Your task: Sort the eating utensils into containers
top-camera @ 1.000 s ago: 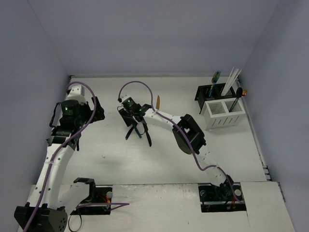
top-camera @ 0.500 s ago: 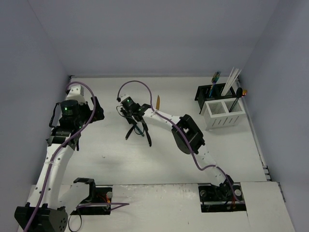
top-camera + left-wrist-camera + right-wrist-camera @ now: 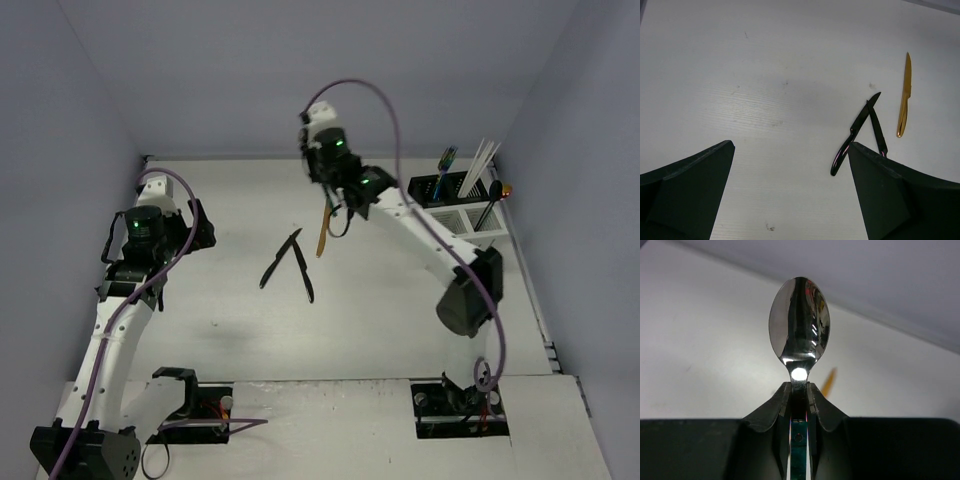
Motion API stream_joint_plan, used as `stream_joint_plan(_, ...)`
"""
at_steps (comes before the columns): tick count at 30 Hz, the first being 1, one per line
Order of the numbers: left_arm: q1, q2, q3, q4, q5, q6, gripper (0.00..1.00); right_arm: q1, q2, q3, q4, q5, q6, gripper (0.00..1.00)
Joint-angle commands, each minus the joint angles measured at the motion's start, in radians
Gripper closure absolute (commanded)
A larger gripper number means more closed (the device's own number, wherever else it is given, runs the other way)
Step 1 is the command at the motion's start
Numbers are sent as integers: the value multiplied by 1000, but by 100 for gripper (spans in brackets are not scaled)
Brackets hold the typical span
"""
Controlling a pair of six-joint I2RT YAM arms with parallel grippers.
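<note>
We look down on a white table (image 3: 230, 330) with a faint wood grain. At its far right the two slotted caddies stand touching, the black caddy (image 3: 425, 190) behind and the white caddy (image 3: 455, 238) in front (handles and pale sticks rise from them, but we cannot tell which compartments). The left gripper (image 3: 791, 145) hangs over bare table with its matte dark fingers spread wide and nothing between them. Near the middle of the table lies a slim gold knife (image 3: 904, 95), shiny and straight. Just beside it, a pair of black utensils (image 3: 855, 132), glossy and finger-thin, meet at their far tips in a narrow V. Over the far middle of the table, the right gripper (image 3: 799, 390) is closed tight on a silver spoon (image 3: 799, 322). Its fingers (image 3: 775, 407) pinch the neck, and the oval, mirror-bright bowl stands clear beyond the tips. The handle, tinted teal, runs back between them.
</note>
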Motion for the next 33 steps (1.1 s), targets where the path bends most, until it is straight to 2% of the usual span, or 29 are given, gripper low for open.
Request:
stream_joint_plan(1, 7, -14, 7, 51, 4, -14, 3, -194, -264, -185, 176, 203, -11, 100)
stream_joint_plan(5, 10, -11, 7, 53, 17, -17, 3, -415, -444, -396, 388, 275, 41, 100)
stream_joint_plan(9, 10, -15, 7, 56, 22, -18, 3, -574, -551, -598, 609, 349, 41, 100)
stream_joint_plan(16, 13, -13, 6, 57, 25, -20, 3, -753, -511, -678, 732, 364, 33, 100)
stream_joint_plan(24, 13, -6, 4, 59, 23, -20, 3, -855, -393, -674, 782, 315, 36, 100)
stream_joint_plan(33, 22, 8, 5, 62, 33, -23, 3, -865, -291, -762, 856, 297, 47, 99)
